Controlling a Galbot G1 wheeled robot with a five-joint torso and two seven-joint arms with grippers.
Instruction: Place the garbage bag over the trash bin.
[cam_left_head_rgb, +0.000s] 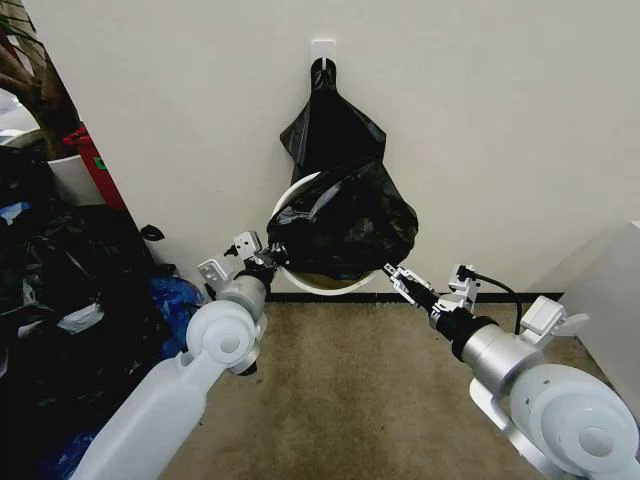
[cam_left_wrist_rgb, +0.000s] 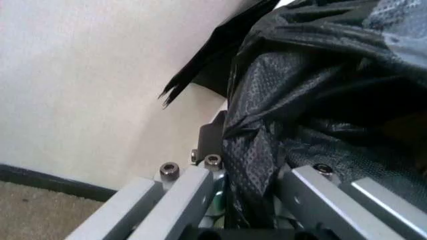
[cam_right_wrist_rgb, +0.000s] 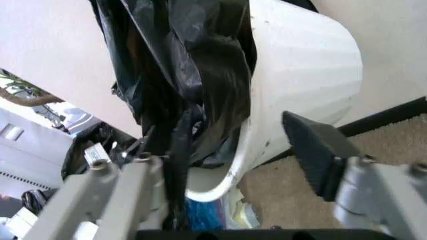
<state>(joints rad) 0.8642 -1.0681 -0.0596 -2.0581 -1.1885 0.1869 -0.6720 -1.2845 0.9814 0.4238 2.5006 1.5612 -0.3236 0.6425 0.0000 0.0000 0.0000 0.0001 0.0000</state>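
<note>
Against a white wall at 12 o'clock, we see the garbage bag (cam_left_head_rgb: 345, 215) partly draped over the tilted trash bin (cam_left_head_rgb: 290, 200), left gripper (cam_left_head_rgb: 268, 255) pinching bag film, right gripper (cam_left_head_rgb: 400, 278) half open beside it; rim still mostly uncovered.

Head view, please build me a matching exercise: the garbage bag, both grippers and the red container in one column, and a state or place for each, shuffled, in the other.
Things:
1. garbage bag
2. left gripper
3. right gripper
4. red container

States or places:
A. open, close by the trash bin
B. draped over the trash bin
C. by the wall, off to the robot's left
D. shut on the garbage bag

Pairs: 1-B, 2-D, 3-A, 4-C
</note>
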